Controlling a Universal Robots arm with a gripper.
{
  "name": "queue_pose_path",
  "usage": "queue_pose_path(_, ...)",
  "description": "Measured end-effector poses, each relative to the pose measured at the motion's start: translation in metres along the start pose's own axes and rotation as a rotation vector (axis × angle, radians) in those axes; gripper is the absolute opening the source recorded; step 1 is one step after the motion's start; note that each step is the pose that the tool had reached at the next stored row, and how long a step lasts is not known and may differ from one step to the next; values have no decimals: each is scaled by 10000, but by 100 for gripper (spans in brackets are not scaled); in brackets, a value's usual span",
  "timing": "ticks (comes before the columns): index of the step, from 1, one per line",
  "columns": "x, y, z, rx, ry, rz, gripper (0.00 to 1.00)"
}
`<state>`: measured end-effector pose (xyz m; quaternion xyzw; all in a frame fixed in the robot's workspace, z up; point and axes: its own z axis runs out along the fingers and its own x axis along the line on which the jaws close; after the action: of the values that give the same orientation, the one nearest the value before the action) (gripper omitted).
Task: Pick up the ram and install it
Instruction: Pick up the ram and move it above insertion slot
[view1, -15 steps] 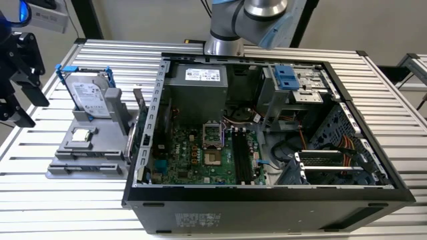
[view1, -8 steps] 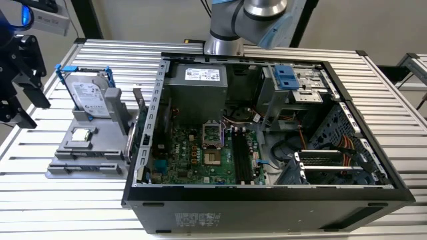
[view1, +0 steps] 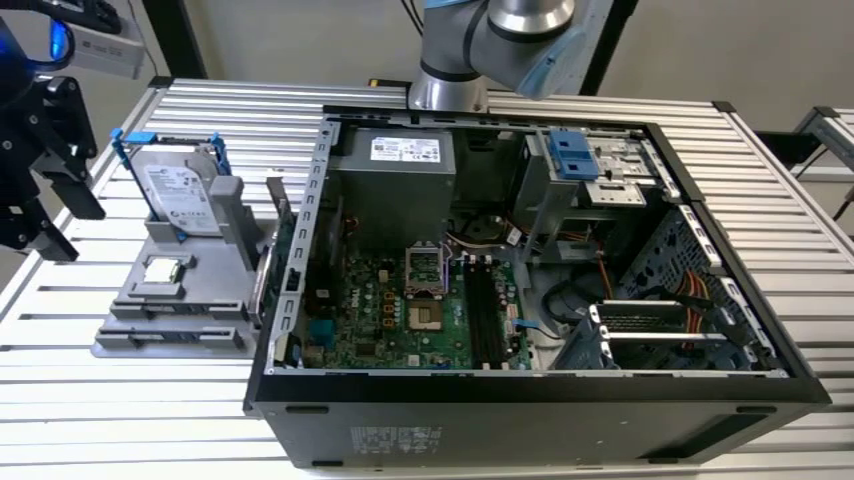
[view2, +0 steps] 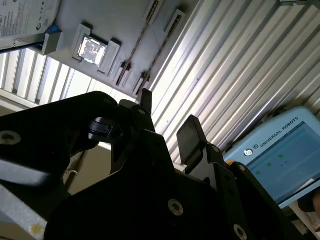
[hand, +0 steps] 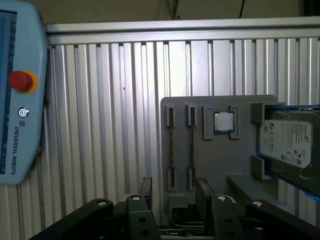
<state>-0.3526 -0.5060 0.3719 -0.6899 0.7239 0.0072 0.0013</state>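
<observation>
1. The table (view1: 134, 420) is ribbed aluminium. In the exterior view its ribs run from 9 to 3 o'clock.
2. The computer case (view1: 534, 400) lies open on the table. Its motherboard (view1: 400, 310) faces up, and the black memory slots (view1: 487, 320) run from 12 to 6 o'clock. The power supply (view1: 400, 190) carries a white printed label. A light-blue latch (view1: 574, 155) sits toward 1 o'clock inside the case.
3. The arm (view1: 447, 70) rises at 12 o'clock, behind the case.
4. The teach pendant (hand: 20, 100) is pale blue with a red button (hand: 20, 80). Maker's lettering runs along its edge.
5. The grey fixture (view1: 174, 300) rests on the table at 9 o'clock from the case, toward the exterior view's left.
6. The hard drive (view1: 180, 190) stands upright at the fixture's 12 o'clock end, in a blue frame. It bears a white printed label.
7. The gripper (hand: 174, 181) hangs above the fixture. Its two black fingers (hand: 202, 187) are spread apart with nothing between them.
8. The ram (hand: 170, 150) stands on edge in a fixture slot and appears as a thin dark line. Its long axis is parallel to the table ribs and lines up with the gap between the fingers. A second stick (hand: 191, 150) lies parallel just beside it.
9. The processor (hand: 223, 121) sits in a square pocket between the sticks and the hard drive.
</observation>
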Motion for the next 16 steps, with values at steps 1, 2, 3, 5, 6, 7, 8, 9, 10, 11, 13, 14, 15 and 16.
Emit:
queue_pose_path(1, 0, 0, 5, 0, 0, 0, 100)
queue_pose_path(2, 0, 0, 8, 0, 0, 0, 100)
queue_pose_path(3, 0, 0, 8, -1, 1, 0, 100)
queue_pose_path(5, 0, 0, 10, 0, 0, 0, 100)
queue_pose_path(6, 0, 0, 10, 0, 0, 0, 100)
queue_pose_path(7, 0, -1, 12, 0, 0, 0, 100)
queue_pose_path(8, 0, -1, 16, 2, -2, 0, 100)
queue_pose_path(9, 0, -1, 20, 1, -1, 0, 100)
queue_pose_path(10, 0, -1, 23, 0, 0, 0, 100)
queue_pose_path(11, 0, -1, 28, 0, -1, -1, 100)
queue_pose_path(13, -1, -2, 38, 0, 0, -2, 100)
queue_pose_path(14, -1, -1, 42, 0, 0, -1, 100)
queue_pose_path(15, -2, -1, 47, 0, 0, 0, 100)
queue_pose_path(16, -2, -1, 51, 0, 0, 0, 100)
